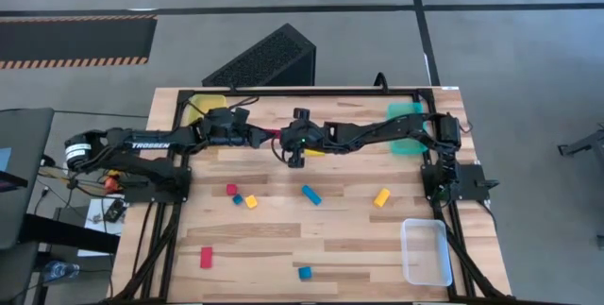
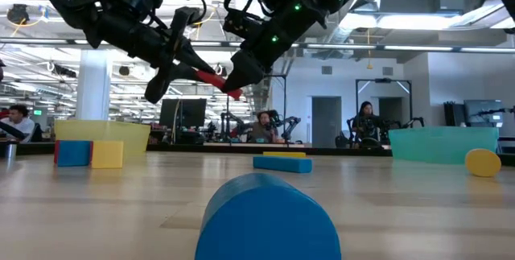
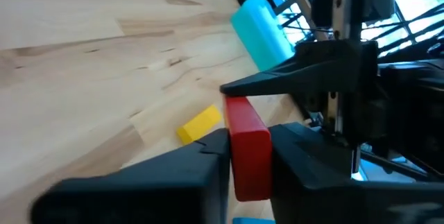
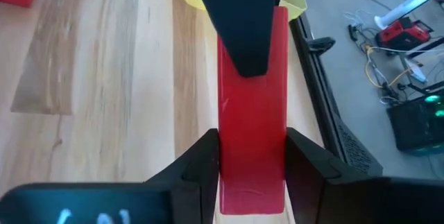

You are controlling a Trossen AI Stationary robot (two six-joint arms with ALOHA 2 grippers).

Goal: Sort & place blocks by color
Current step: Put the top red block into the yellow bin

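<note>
Blocks [image 1: 310, 194] scattered below both end effectors (sharing red bar [image 4: 252, 106]).

Even overhead light, soft shadows; close wrist-view fingers [image 3: 173, 175] blurred.

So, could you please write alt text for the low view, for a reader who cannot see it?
Above the wooden table, the left claw and right claw both grip one red bar in mid-air. A blue cylinder fills the foreground; a yellow tray and a teal tray stand behind.

Grey concrete floor [image 1: 528, 50] w/ hazard-striped mat [image 1: 75, 39]; open-plan lab, ceiling lights [image 2: 402, 48].
</note>
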